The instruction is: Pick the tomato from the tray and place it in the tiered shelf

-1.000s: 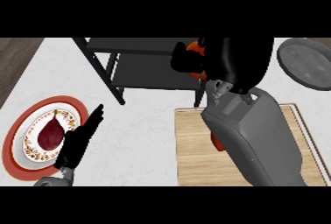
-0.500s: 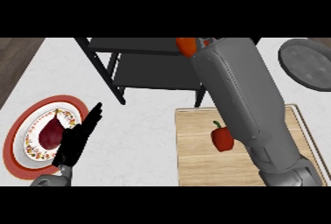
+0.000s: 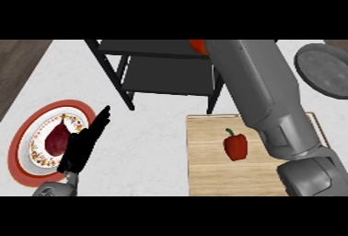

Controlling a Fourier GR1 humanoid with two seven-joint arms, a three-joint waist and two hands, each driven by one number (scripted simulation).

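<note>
The left hand [image 3: 83,150] rests at lower left, fingers straight and together, by a plate [image 3: 20,170]. The right forearm [image 3: 265,92] crosses the tray [image 3: 204,177] up to the tiered shelf [image 3: 163,69]; the right hand is out of view, so its state cannot be told. The tomato [image 3: 197,46] shows at the shelf's top tier, against that forearm.

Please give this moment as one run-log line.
tomato: at tiered shelf top, by right forearm | right hand: out of view | left hand: open | tray: red pepper
</note>
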